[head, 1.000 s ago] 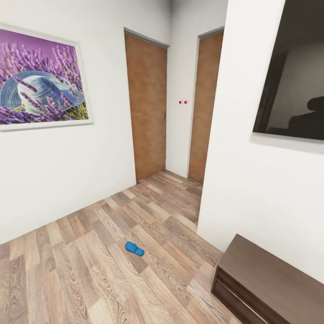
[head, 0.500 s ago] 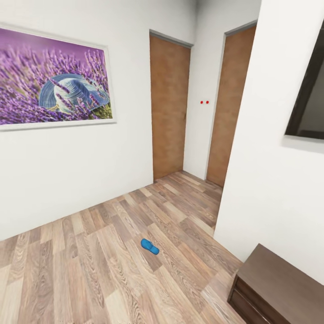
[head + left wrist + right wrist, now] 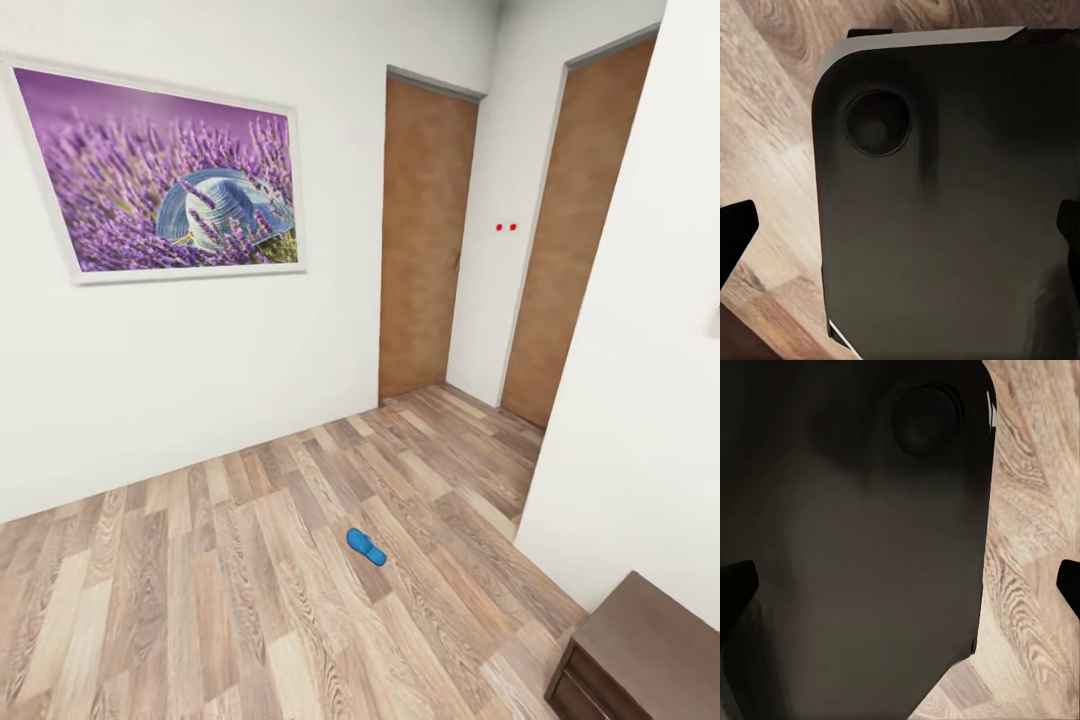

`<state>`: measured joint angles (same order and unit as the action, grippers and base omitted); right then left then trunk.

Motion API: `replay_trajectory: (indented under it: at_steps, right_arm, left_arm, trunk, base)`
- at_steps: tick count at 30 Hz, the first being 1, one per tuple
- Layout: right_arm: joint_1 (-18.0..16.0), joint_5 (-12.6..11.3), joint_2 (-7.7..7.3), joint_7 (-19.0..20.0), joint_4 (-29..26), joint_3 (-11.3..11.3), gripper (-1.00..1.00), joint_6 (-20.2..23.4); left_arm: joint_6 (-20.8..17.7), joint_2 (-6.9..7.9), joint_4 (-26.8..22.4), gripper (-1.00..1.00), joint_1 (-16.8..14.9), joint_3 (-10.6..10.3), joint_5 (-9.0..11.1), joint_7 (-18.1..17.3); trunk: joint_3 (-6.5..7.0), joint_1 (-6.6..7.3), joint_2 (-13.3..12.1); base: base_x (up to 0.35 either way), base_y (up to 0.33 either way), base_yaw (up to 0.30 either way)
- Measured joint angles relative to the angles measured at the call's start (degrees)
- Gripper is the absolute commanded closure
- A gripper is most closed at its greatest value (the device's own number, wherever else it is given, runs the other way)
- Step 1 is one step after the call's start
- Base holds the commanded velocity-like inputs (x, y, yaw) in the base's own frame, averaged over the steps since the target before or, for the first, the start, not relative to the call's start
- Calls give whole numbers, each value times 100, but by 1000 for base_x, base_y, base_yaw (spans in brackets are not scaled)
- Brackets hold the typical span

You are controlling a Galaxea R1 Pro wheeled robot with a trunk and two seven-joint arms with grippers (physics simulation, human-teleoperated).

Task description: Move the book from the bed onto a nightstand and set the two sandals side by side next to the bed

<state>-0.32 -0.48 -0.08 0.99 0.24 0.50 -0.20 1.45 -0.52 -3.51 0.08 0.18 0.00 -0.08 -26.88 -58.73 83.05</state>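
Presently, white walls point(image 3: 200, 380) bound a wood-plank floor point(image 3: 200, 600). A framed lavender picture point(image 3: 170, 180) hangs on the left wall; two brown doors point(image 3: 425, 240) stand closed in the far corner. A dark wooden cabinet point(image 3: 650, 640) sits against the right wall at lower right. One blue sandal point(image 3: 366, 546) lies alone on the open floor, well apart from the cabinet. Each wrist view shows a dark robot body panel point(image 3: 945, 210) above the planks, with black fingertips point(image 3: 735, 225) at opposite edges: both sets of jaws stand apart, holding nothing.
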Motion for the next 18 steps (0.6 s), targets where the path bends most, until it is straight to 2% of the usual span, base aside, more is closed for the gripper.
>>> replay_trajectory:
  at_steps: [18]
  right_arm:
    - [0,0,0,-10,0,-2,-100,-12]
  left_arm:
    - [0,-1,0,-100,0,-1,0,0]
  trunk:
    - [0,0,0]
  base:
    - [0,0,275]
